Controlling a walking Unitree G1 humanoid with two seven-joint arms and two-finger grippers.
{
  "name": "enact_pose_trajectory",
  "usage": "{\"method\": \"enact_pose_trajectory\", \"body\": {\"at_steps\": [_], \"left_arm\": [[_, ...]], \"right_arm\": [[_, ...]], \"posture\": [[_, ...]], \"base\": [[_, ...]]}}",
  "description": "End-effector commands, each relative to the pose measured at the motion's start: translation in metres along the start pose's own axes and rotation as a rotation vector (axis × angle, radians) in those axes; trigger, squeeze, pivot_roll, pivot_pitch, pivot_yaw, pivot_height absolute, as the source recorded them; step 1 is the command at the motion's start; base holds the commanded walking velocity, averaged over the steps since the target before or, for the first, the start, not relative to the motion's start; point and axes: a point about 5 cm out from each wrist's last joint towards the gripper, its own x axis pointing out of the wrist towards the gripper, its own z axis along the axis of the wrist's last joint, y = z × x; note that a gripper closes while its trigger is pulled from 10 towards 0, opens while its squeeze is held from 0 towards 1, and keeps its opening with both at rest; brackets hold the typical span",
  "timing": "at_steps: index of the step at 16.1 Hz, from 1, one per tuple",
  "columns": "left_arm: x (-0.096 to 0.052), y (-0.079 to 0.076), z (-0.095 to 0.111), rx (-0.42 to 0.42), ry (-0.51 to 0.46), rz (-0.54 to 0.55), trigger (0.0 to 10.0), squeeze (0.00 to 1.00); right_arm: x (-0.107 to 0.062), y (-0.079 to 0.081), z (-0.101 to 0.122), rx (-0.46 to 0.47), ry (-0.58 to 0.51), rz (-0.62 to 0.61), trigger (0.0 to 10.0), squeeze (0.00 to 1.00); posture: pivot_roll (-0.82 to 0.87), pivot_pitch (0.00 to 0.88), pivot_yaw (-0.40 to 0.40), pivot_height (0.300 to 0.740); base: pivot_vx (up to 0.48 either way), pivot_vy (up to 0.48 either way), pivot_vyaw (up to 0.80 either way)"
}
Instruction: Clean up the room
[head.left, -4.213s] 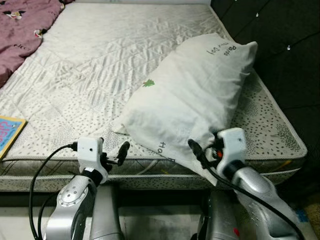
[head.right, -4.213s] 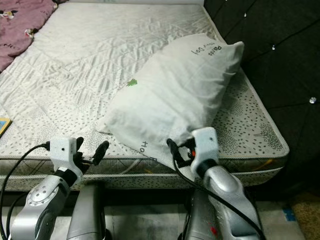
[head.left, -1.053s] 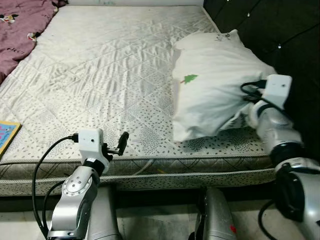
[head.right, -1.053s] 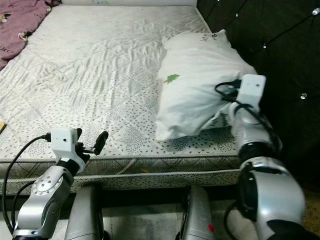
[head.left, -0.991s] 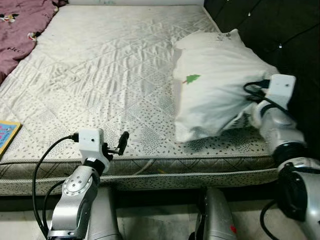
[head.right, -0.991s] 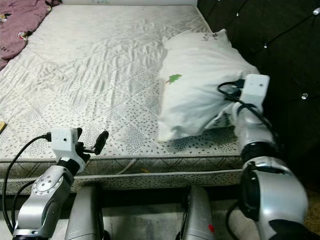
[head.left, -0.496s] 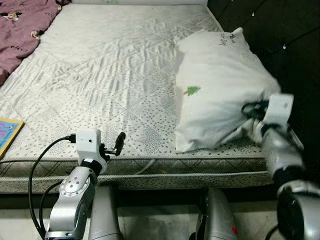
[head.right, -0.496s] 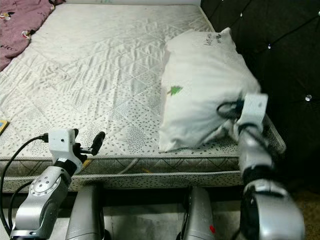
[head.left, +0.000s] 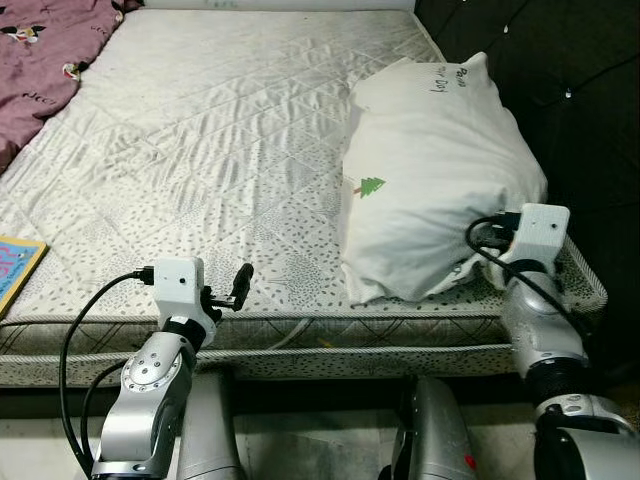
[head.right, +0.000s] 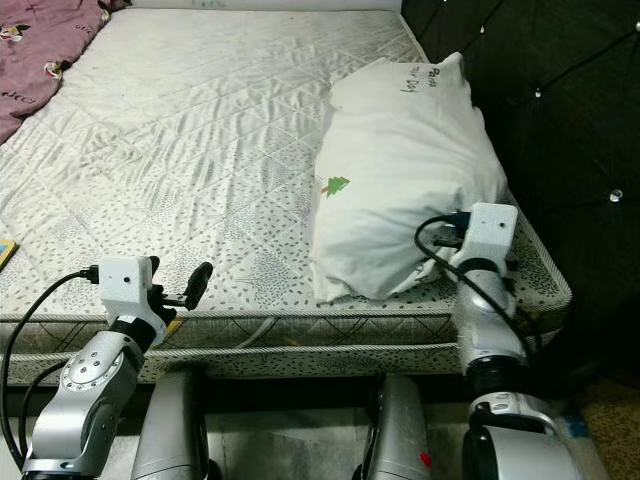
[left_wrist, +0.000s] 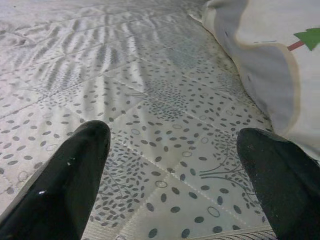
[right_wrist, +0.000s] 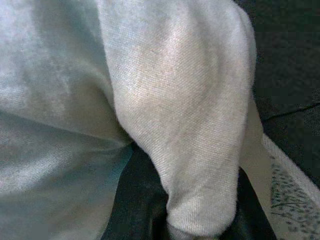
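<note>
Left gripper: raised at the near edge of the bed, its two black fingers spread wide apart with nothing between them, hovering just over the mattress.

Right gripper: at the near right corner of the bed, pressed into the pillow; the wrist view shows a fold of white cloth pinched between its dark fingers.

Pillow: white, with a small green tree printed on it and dark lettering at its far end. It lies on the right side of the bed, stretching away from the right gripper, which grips its near corner. It sits well to the right of the left gripper.

Mattress: pale, quilted, speckled pattern, extending away beyond both grippers.

Book: colourful cover, on the mattress far to the left of the left gripper, cut off by the picture edge.

Blanket: purple, at the far left corner of the bed, partly cut off.

Hard to make out: the right gripper's fingertips are buried in the pillow cloth.
</note>
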Motion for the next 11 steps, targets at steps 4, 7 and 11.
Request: {"method": "enact_pose_trajectory", "body": {"at_steps": [4,7,11], "left_arm": [[-0.001,0.0,0.003,0.004,-0.011,0.001,10.0,0.0],[-0.001,-0.002,0.007,-0.026,-0.043,-0.007,10.0,0.0],[0.001,-0.004,0.007,-0.036,-0.054,-0.007,10.0,0.0]], "right_arm": [[0.002,0.018,0.025,0.029,-0.097,0.05,10.0,1.0],[0.001,0.006,0.027,-0.012,-0.108,-0.026,10.0,1.0],[-0.012,0.004,0.024,-0.026,-0.132,-0.027,10.0,1.0]], "posture": [[0.0,0.073,-0.02,0.51],[0.0,0.074,-0.023,0.51],[-0.02,0.072,-0.025,0.51]], "base": [[0.0,0.0,0.0],[0.0,0.0,0.0],[0.0,0.0,0.0]]}}
